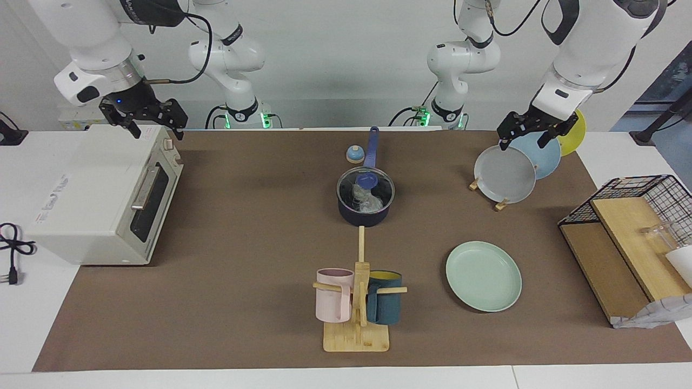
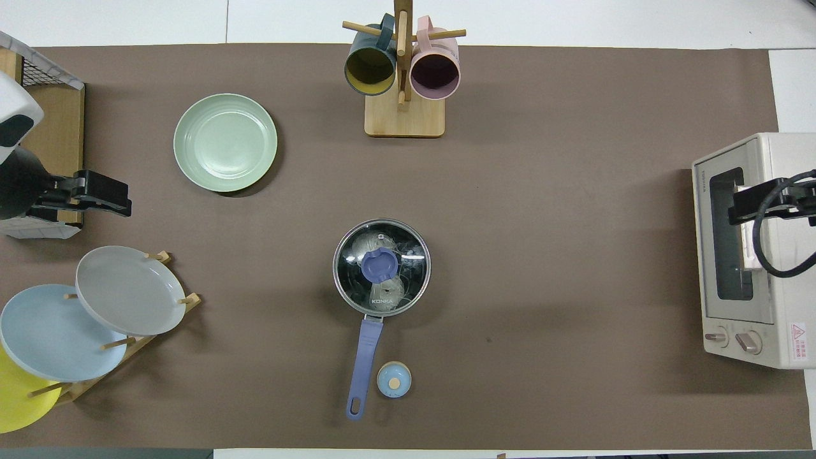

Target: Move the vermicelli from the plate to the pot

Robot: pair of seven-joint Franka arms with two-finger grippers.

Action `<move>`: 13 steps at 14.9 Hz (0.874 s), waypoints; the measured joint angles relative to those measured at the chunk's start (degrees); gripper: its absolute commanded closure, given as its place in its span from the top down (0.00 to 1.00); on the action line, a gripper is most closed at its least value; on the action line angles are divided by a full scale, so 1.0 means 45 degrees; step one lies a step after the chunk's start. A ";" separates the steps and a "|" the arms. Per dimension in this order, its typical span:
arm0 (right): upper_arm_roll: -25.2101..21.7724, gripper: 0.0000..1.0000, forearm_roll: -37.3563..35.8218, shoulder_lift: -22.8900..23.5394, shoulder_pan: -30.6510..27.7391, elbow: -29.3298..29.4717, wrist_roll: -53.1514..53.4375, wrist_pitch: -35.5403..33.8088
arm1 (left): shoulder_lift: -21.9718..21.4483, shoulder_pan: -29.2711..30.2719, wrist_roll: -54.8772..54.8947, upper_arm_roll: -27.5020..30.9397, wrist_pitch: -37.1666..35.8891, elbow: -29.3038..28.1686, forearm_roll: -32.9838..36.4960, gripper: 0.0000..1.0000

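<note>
The black pot [image 1: 363, 218] with its long blue handle [image 1: 372, 146] stands mid-table, and it also shows in the overhead view [image 2: 341, 268]. A glass lid with a blue knob [image 2: 380, 265] sits on it. The whitish vermicelli [image 1: 368, 202] lies inside the pot under the lid and shows through the glass from above [image 2: 393, 299]. The mint-green plate [image 1: 484, 275] lies bare, farther from the robots, toward the left arm's end [image 2: 225, 141]. My left gripper [image 1: 523, 141] is open and empty over the table near the plate rack. My right gripper [image 1: 155, 129] is open and empty over the toaster oven.
A rack holds grey [image 1: 504, 174], light blue and yellow plates. A mug tree [image 1: 357, 302] carries a pink and a teal mug. A toaster oven [image 1: 102, 194] stands at the right arm's end. A small blue round object [image 2: 394, 379] lies beside the pot handle. A wire basket [image 1: 632, 227] holds wooden boards.
</note>
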 measured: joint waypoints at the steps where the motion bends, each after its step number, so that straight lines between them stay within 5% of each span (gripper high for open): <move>1: 0.0001 1.00 0.0001 0.0000 0.0000 -0.0016 -0.0002 0.0097 | 0.0000 0.0000 0.0000 0.0000 0.0000 0.0000 0.0000 1.00; 13: 0.0036 1.00 0.0037 0.0001 0.0000 -0.0231 -0.0379 0.0921 | 0.0000 0.0000 0.0000 0.0000 0.0000 0.0000 0.0000 1.00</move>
